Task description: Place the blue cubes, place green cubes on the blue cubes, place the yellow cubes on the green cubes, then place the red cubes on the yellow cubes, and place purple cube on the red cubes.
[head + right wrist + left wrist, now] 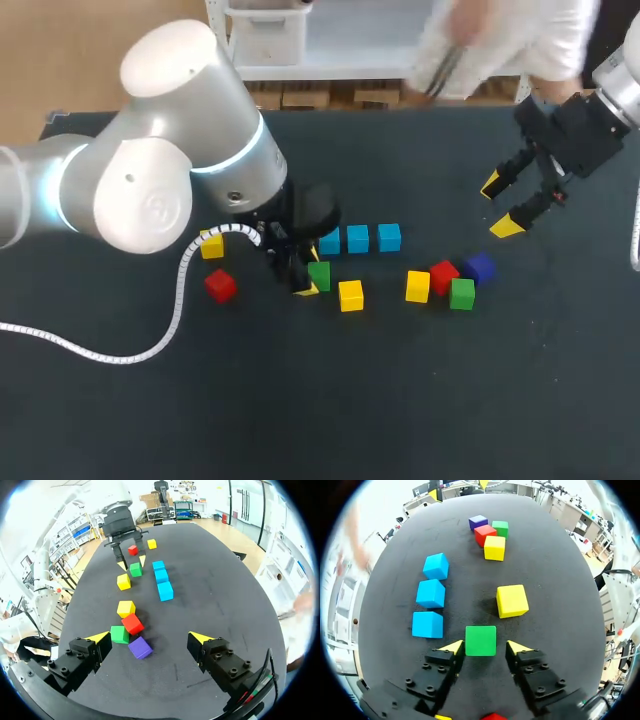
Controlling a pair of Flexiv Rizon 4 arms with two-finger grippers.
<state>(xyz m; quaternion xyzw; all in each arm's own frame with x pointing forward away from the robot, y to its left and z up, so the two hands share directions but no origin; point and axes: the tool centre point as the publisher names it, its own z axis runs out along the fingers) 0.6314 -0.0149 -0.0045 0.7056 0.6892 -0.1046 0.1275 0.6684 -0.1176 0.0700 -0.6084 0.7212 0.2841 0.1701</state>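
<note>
One green cube sits btwn the open fingers of the left gripper, mid-frame in head view; fingers seem just clear of its sides. Row of blue cubes just beside. The right gripper, open, upper right, is much farther off.

The dark, matte tabletop is lying flat and level, spanning the head view from 9 o'clock to 3 o'clock, with its far edge running straight across toward 12 o'clock.
</note>
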